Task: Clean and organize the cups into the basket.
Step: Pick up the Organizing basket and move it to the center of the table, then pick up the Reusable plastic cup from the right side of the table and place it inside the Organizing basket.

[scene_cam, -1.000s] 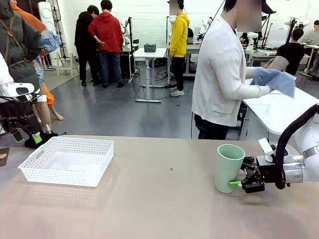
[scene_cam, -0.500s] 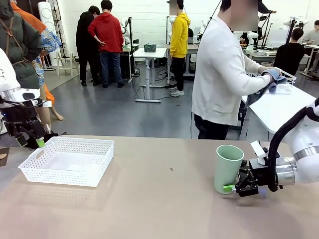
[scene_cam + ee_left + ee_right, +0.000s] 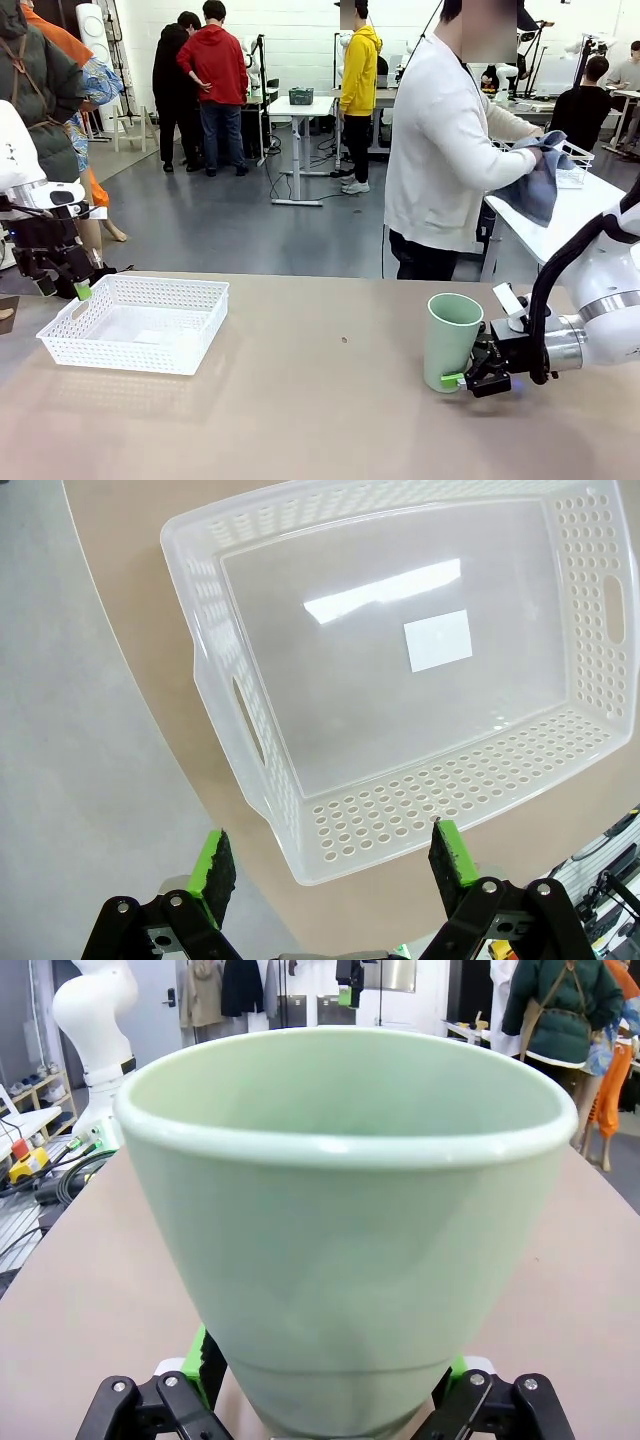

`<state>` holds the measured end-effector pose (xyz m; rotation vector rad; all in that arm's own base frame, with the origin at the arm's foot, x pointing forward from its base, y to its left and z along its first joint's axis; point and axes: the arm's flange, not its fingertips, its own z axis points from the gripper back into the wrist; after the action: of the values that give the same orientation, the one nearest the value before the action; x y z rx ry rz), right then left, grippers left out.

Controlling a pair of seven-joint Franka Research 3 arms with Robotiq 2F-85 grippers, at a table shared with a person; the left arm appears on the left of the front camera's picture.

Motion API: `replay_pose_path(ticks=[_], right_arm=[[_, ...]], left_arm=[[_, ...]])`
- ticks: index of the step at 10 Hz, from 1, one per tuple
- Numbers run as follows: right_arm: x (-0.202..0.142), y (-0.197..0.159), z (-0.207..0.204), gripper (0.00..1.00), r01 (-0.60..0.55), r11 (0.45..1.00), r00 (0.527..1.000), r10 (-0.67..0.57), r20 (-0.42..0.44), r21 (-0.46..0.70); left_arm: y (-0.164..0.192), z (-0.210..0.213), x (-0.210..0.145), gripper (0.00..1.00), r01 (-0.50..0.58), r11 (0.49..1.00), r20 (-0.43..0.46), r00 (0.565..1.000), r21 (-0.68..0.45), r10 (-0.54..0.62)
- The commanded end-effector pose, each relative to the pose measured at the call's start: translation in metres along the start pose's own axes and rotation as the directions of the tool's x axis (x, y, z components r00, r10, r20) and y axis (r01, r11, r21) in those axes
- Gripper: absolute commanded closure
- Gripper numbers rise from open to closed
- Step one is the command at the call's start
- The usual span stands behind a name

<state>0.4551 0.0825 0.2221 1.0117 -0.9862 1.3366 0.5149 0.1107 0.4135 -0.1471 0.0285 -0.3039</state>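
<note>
A pale mint green cup [image 3: 450,338] stands upright on the table's right side, and it looms large in the right wrist view [image 3: 340,1210]. My right gripper [image 3: 456,377] reaches in from the right, low at the cup's base. It is open, its green pads [image 3: 204,1358] flanking the base on both sides. The white lattice basket [image 3: 130,355] sits at the left with nothing in it. My left gripper [image 3: 72,285] hangs open just above its far left corner. In the left wrist view the basket's end wall [image 3: 450,790] lies ahead of the left gripper [image 3: 335,845].
A person in a white top stands behind the table's right side, turned away, holding a blue cloth [image 3: 538,185] over a white side table beside a white wire basket [image 3: 578,160]. Bare tan tabletop [image 3: 300,420] stretches between basket and cup.
My right gripper and the mint cup have shifted a little left and nearer. My left gripper moved right, closer to the basket corner. The person lowered the blue cloth.
</note>
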Motion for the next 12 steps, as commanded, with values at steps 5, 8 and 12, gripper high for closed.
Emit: replay_pose_path(ticks=[5, 8, 12], right_arm=[[-0.002, 0.000, -0.009, 0.00, -0.033, 0.998, 0.999, 0.032, 0.030, 0.051], [-0.002, 0.000, -0.010, 0.00, -0.037, 0.998, 0.999, 0.035, 0.036, 0.053], [-0.003, -0.002, -0.007, 0.00, -0.029, 0.999, 0.999, 0.028, 0.035, 0.040]], left_arm=[[0.012, -0.013, 0.013, 0.00, -0.015, 1.000, -0.018, 1.000, 0.012, 0.015], [0.014, -0.015, 0.011, 0.00, -0.014, 1.000, -0.026, 1.000, 0.015, 0.014], [0.018, -0.025, 0.013, 0.00, -0.041, 0.999, -0.060, 0.997, -0.003, 0.041]])
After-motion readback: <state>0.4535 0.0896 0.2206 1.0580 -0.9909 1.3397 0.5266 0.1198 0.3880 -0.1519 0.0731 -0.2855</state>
